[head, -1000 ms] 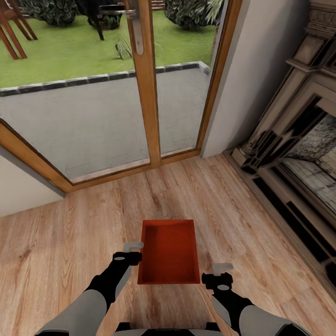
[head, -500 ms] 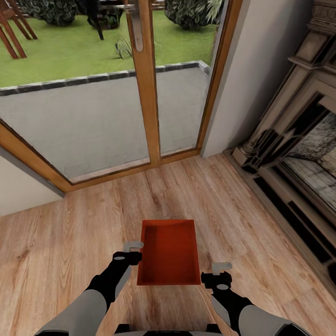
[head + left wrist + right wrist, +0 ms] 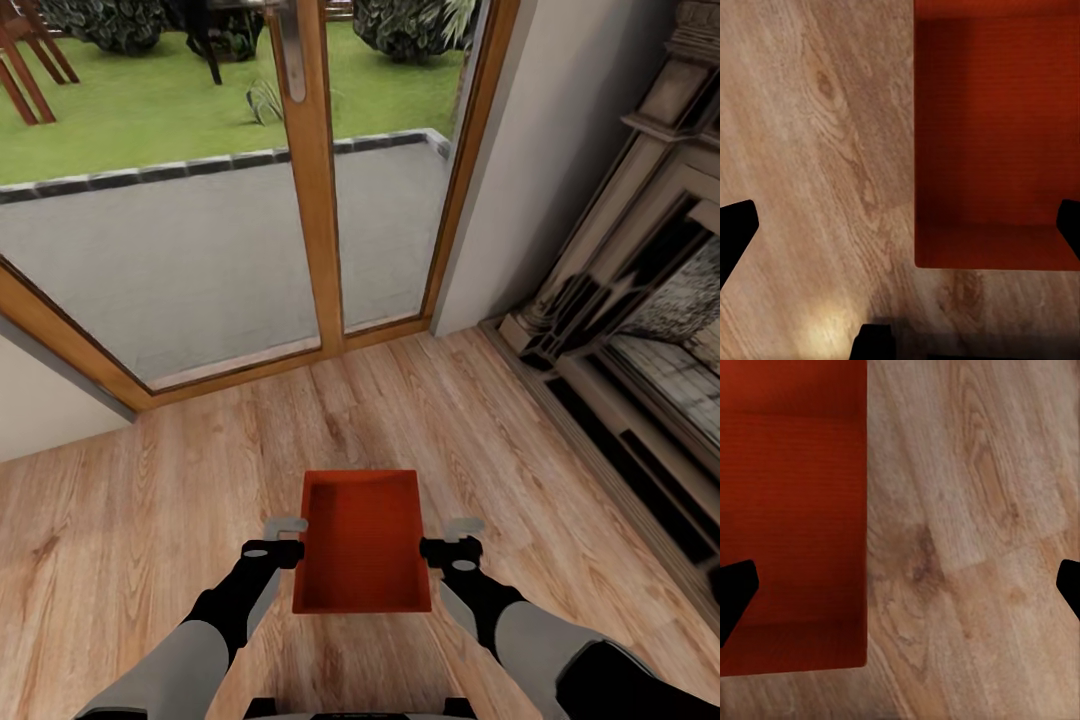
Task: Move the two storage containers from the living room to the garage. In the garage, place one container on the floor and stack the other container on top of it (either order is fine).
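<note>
Container [image 3: 362, 540], red-orange, one of the pair, sits flat on the light wood-plank floor [image 3: 150, 520] of the living room, directly ahead of the robot's trunk. Glass doors [image 3: 300, 180] with wood frames stand beyond it; fireplace surround [image 3: 620, 330] off to the robot's right.

Left hand [image 3: 288, 523] hangs just beside the container's left long wall, near its mid-length. Right hand [image 3: 462, 524] hangs just beside the right long wall at about the same level. From the head view I cannot tell whether either one touches the rim.

Left wrist view: dark fingertips at the frame's two edges, spread wide, with the container's wall [image 3: 916, 150] running between them and bare floor on the other side. Right wrist view: same arrangement, fingers wide apart, wall edge [image 3: 865, 510] between them. Nothing is clamped in either hand.

Handling, judged from looks: thin rigid plastic, empty, so likely light. Low straight walls, smooth, probably slick under the pads. Walls may flex a little if pinched hard. Flat bottom should sit stable when stacked.

Where to hold: each hand straddling its long wall near mid-length, one finger inside and one outside, pinching the rim. Matched positions on both sides should keep it level on the lift.
</note>
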Robot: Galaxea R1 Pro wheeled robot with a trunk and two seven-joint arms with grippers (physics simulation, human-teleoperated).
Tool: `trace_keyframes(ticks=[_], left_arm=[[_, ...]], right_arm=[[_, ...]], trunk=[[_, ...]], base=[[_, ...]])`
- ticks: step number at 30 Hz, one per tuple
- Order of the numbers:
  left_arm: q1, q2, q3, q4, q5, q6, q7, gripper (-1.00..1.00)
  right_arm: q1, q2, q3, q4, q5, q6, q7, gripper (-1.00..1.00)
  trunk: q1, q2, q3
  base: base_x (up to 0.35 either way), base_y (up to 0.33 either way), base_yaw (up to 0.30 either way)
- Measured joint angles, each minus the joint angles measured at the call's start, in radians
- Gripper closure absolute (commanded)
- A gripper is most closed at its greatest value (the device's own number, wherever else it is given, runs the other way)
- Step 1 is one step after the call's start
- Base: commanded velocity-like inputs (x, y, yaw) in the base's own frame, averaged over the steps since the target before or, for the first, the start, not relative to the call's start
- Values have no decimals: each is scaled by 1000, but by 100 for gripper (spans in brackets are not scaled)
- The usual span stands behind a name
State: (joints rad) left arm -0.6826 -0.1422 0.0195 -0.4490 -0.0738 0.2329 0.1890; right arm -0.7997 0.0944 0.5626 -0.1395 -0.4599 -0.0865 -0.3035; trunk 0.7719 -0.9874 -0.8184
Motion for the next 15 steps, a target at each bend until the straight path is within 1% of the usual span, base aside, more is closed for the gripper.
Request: trace_keyframes(ticks=[8,10,11,12,15], left_arm=[[0,0,0,0,4,0,0,-100],[0,0,0,1,21,0,0,-100],[0,0,-2,1,48,0,-1,-100],[0,0,-3,1,57,1,-1,-100],[0,1,-4,1,70,1,-1,-100]], right_arm=[[-8,8,-1,2,-3,0,0,-100],[-8,8,-1,3,-3,0,0,-100],[-8,8,-2,5,-5,0,0,-100],[-8,8,-2,5,-5,0,0,-100],[-8,8,-2,5,-5,-1,0,-100]], trunk=[[31,-56,-25],[38,-70,-31],[42,-77,-35],[46,-84,-38],[58,-105,-47]], base=[[0,0,0],[0,0,0],[0,0,0],[0,0,0],[0,0,0]])
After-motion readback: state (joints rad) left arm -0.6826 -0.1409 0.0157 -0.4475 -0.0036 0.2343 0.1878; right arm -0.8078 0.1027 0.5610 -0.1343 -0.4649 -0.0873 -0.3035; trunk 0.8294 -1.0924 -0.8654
